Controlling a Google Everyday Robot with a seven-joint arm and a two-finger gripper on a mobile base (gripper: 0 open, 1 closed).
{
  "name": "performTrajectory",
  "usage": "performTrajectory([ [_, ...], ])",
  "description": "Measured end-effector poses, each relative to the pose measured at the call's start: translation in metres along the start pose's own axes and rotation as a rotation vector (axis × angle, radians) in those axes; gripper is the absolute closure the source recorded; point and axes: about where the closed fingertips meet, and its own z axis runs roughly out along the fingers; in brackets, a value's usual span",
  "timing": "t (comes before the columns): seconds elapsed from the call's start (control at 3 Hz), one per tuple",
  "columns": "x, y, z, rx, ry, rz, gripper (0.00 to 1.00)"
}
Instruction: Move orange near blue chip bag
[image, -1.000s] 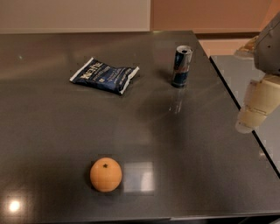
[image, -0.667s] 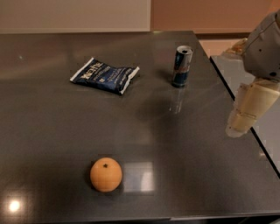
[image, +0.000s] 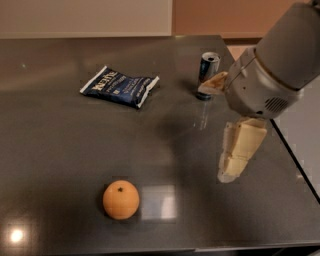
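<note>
The orange (image: 120, 199) sits on the dark table near its front edge, left of centre, stem dot facing up. The blue chip bag (image: 119, 86) lies flat at the back left, well apart from the orange. My gripper (image: 214, 134) hangs over the right part of the table, to the right of and above the orange, in front of the drink can. Its two cream fingers (image: 241, 148) are spread apart and hold nothing.
A slim blue-and-silver drink can (image: 208, 68) stands upright at the back, partly behind one finger. The dark table (image: 60, 150) ends at a right edge, with a pale grey surface (image: 300, 135) beyond it. A bright light reflection lies left of the orange.
My gripper and arm have moved in from the right edge, leftward over the table and closer to the orange. The orange, bag and can have not moved.
</note>
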Motion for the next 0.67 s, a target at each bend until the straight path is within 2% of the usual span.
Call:
performTrajectory([
  [0.67,-0.044,0.03,0.058,-0.136,-0.08,-0.128,0.0],
])
